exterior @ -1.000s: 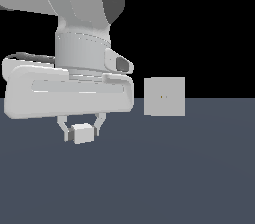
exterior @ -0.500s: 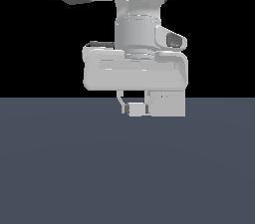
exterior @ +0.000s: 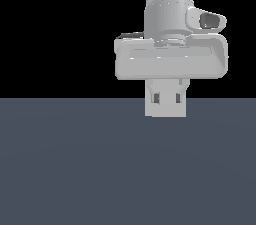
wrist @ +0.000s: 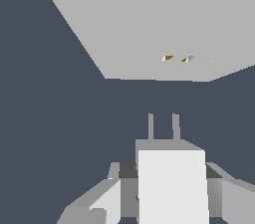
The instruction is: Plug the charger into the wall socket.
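Observation:
My gripper (exterior: 167,100) hangs directly in front of the wall socket (exterior: 165,111), a pale-grey square panel standing upright on the floor. The fingers and charger (exterior: 156,98) cover only part of the panel in the exterior view. In the wrist view the gripper (wrist: 169,203) is shut on the charger (wrist: 172,183), an off-white block. Its two prongs (wrist: 151,126) point toward the wall socket (wrist: 139,19), whose two small holes (wrist: 169,57) lie a short way ahead of the prongs. A gap of dark floor still shows between prongs and panel. In the exterior view the charger blends into the panel behind it.
A dark blue-grey floor (exterior: 75,169) spreads all around the panel, under a black background. The arm's wide hand body (exterior: 170,61) hangs just above the socket panel.
The arm has carried the charger toward the exterior view's right, from beside the panel to directly in front of it. The panel, fully visible before, is now partly covered.

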{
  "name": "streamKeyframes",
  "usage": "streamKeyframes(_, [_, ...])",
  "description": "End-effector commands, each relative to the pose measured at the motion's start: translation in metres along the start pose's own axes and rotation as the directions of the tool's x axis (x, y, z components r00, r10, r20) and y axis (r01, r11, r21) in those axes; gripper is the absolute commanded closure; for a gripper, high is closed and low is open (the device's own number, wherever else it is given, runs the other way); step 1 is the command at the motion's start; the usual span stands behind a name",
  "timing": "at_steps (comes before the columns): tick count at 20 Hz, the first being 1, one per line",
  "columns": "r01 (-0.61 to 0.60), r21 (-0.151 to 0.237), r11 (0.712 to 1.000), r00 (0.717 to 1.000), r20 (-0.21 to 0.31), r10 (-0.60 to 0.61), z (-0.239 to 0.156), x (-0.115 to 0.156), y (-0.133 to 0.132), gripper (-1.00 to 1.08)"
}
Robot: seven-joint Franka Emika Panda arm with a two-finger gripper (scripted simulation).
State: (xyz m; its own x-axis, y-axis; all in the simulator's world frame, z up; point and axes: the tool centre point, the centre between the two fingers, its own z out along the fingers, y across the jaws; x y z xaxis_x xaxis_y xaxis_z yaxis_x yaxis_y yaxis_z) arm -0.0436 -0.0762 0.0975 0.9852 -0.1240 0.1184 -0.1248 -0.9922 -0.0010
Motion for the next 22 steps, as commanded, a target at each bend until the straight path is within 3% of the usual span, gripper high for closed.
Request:
streamKeyframes(1, [-0.024,-0.003,1.000,1.000,0.001,0.024,-0.002,-0.001,0.005,1.08])
streamKeyframes(12, [-0.028,-0.004,1.000,1.000,0.001,0.028,-0.002,0.004,0.007,1.08])
streamKeyframes(22, [-0.028,-0.004,1.000,1.000,0.001,0.028,0.002,0.036,0.007,1.08])
